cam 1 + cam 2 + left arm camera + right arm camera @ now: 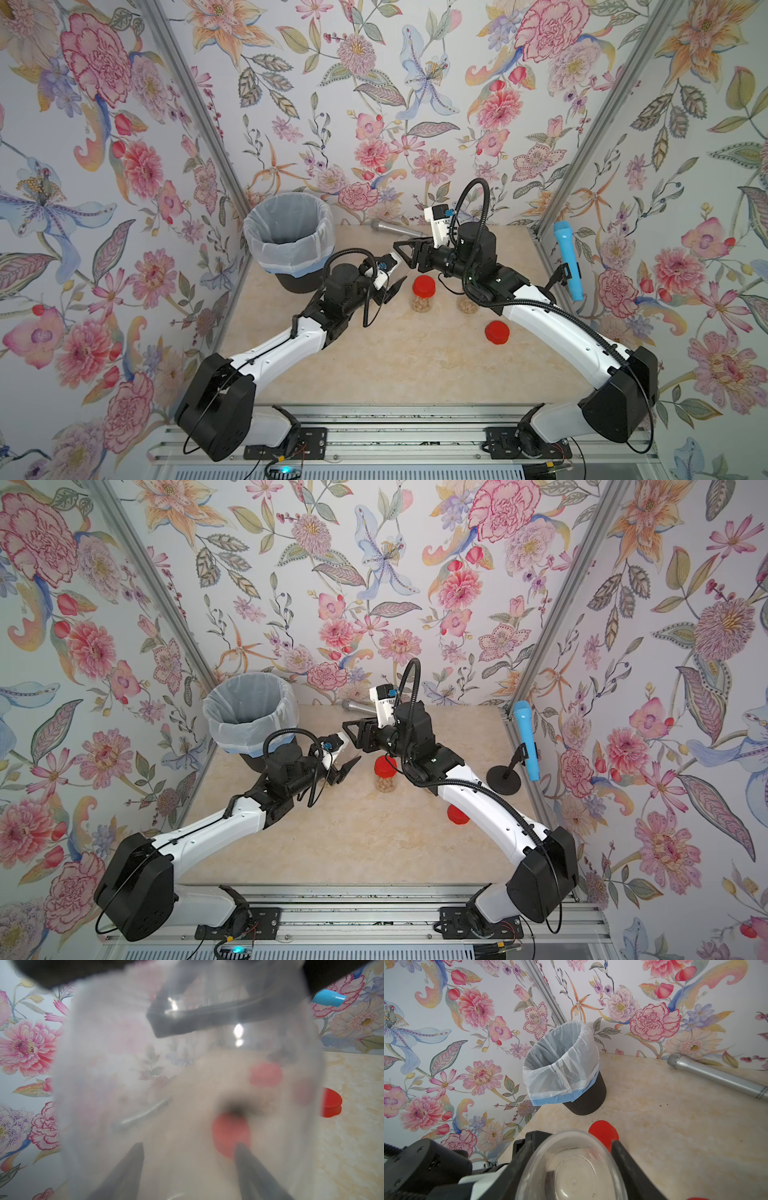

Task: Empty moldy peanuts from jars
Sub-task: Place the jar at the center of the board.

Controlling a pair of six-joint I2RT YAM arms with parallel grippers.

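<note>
Plainly, in a top view the lined bin point(286, 259) is the goal. Just beside it the left gripper point(397, 289) hangs with its jaws apart and a clear jar likely held between them. The right gripper point(402, 247) faces it, a little farther from the bin. Farther out, a lidded jar point(423, 291) stands with peanuts point(420, 307) in it. A second jar point(466, 306), half hidden by the right arm, also holds nuts. A loose lid point(496, 331) lies well away from the bin, probably parked off the pouring path.

From the left wrist, a clear jar point(187, 1084) fills the view.

From the right wrist, that jar looks empty. The right jaws are clamped across its body, and its base faces the camera. Its mouth likely points binward, as it passes from the left gripper to the right.
</note>
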